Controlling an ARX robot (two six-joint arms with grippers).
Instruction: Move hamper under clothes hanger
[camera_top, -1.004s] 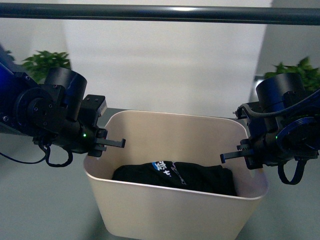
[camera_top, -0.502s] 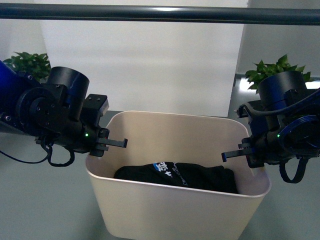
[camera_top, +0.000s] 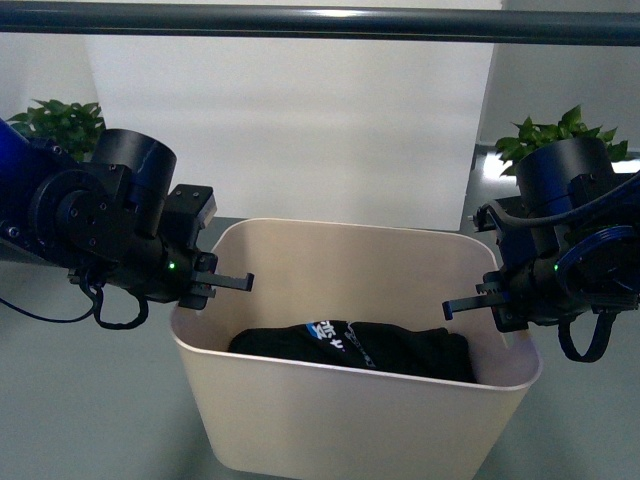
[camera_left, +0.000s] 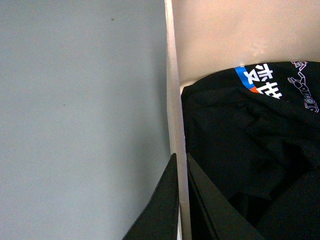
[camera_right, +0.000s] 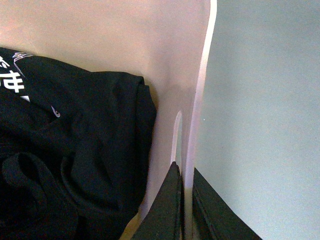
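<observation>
The left gripper (camera_top: 215, 283) and right gripper (camera_top: 470, 303) were clamped on opposite rims of the hamper (camera_top: 350, 420); the hanger bar (camera_top: 320, 22) ran above. It was probably mid-carry; next, both arms must move evenly.

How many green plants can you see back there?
2. The left plant sits far back on the left of the front view, and the right plant far back on the right. More could be hiding behind the hamper.

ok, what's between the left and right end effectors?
Front view: the hamper, clamped at each end wall by the left end effector and right end effector, with a black garment lying inside it.
</observation>
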